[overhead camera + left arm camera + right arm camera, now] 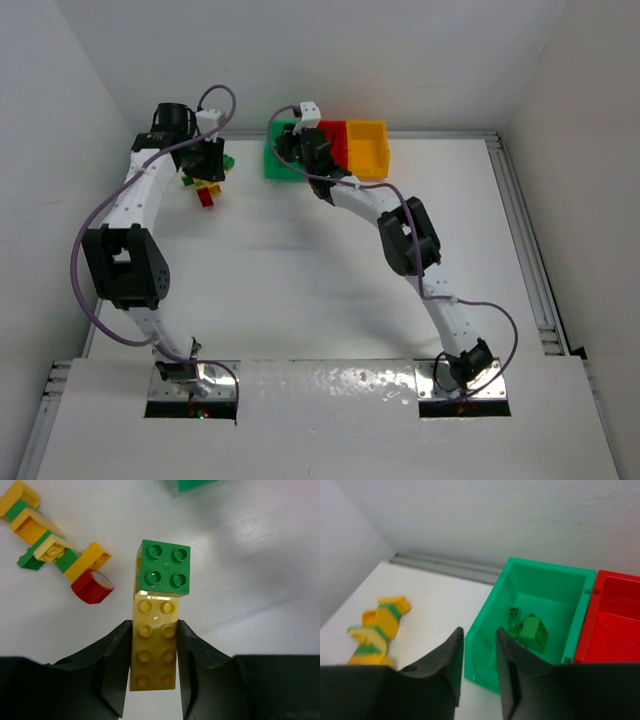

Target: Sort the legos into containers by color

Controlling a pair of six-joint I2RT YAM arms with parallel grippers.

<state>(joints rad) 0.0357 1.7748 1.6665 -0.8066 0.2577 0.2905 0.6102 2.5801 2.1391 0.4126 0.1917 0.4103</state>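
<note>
My left gripper (153, 625) is shut on a long yellow lego (154, 650) that has a square green lego (163, 567) stuck on its far end. Both are lifted over the table, at the back left in the top view (210, 165). A loose pile of yellow, green and red legos (55, 555) lies beside it. My right gripper (479, 630) is open and holds nothing. It hangs over the near left wall of the green container (540, 580), which holds several green legos (527, 629). The red container (615, 625) adjoins it, then the yellow container (367, 148).
The three containers stand in a row against the back wall (330, 60). The left side wall (60, 150) runs close to the lego pile (205, 188). A metal rail (530, 260) edges the table's right side.
</note>
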